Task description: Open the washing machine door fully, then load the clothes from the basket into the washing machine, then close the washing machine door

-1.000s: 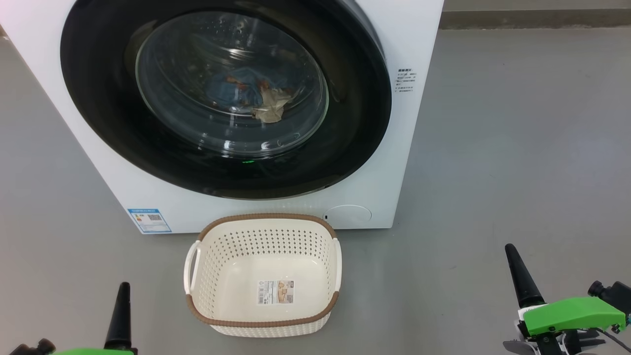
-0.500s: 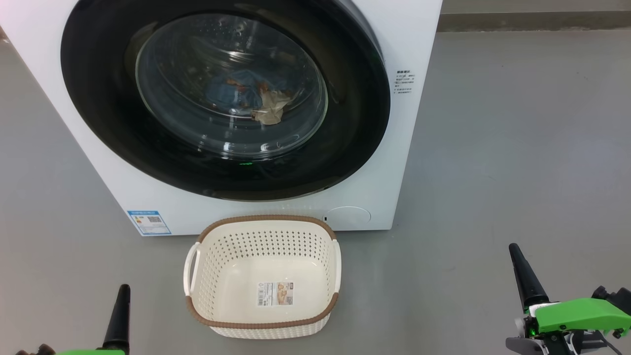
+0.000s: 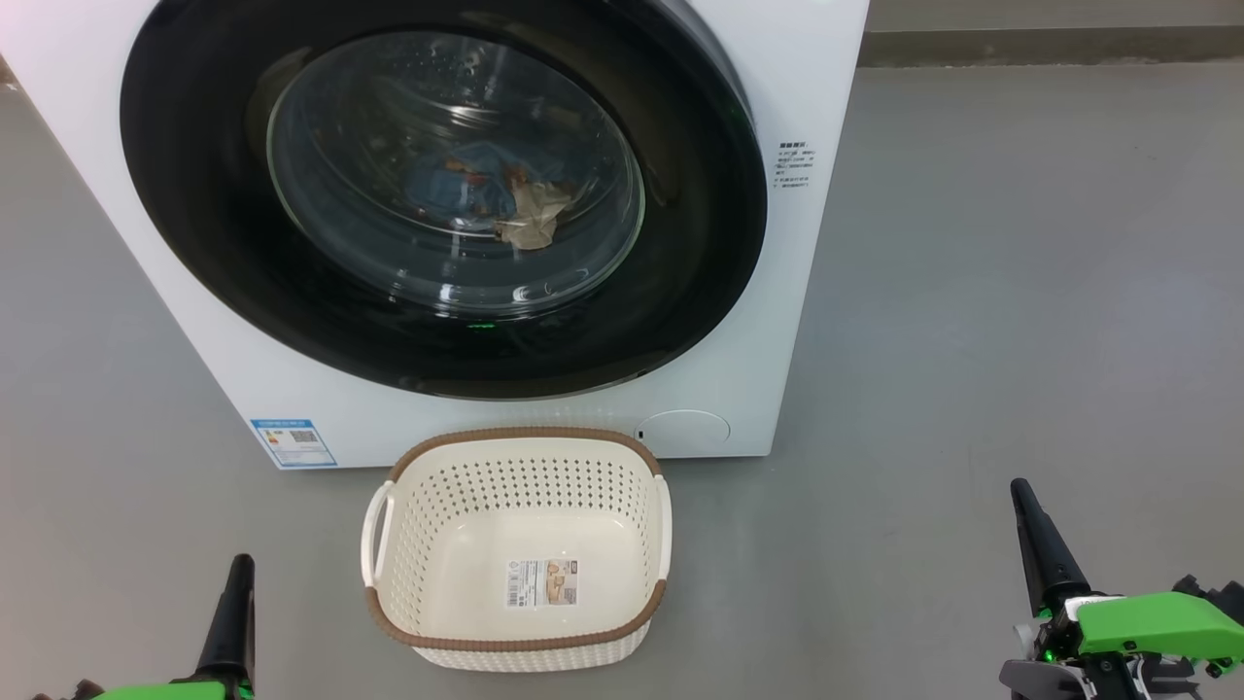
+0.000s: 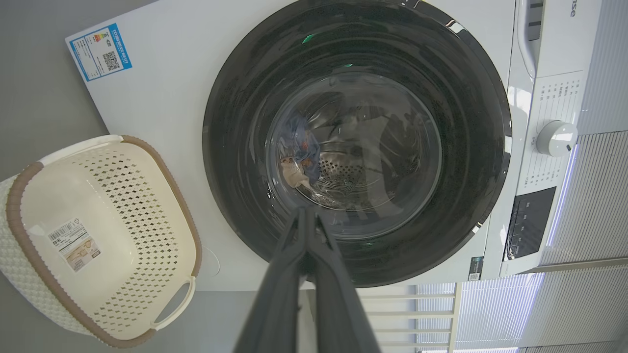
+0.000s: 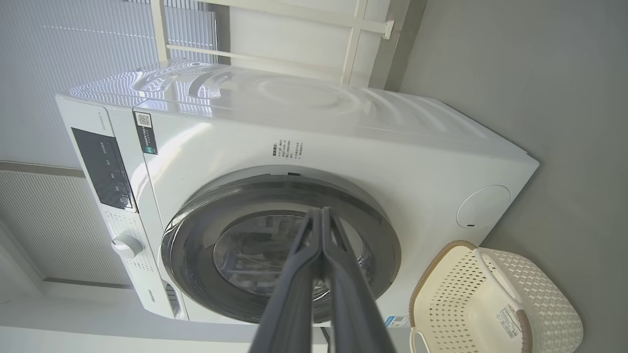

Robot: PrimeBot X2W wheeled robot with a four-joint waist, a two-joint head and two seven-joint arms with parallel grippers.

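The right end effector point(image 3: 1019, 488) shifted slightly to the right. The head camera also moved a touch, so the washing machine point(image 3: 816, 87) and the basket point(image 3: 515, 434) sat slightly lower in its view.

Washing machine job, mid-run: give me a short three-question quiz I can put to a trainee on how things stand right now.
1. True or false: the washing machine door is shut.
2. The basket holds only its label. Where are the clothes? A, draped over its rim; B, inside the drum, behind the glass; C, underneath it.
3. Fill in: the left hand and the right hand each have their two fingers pressed ____, holding nothing.
Key: 1 true; 2 B; 3 shut.
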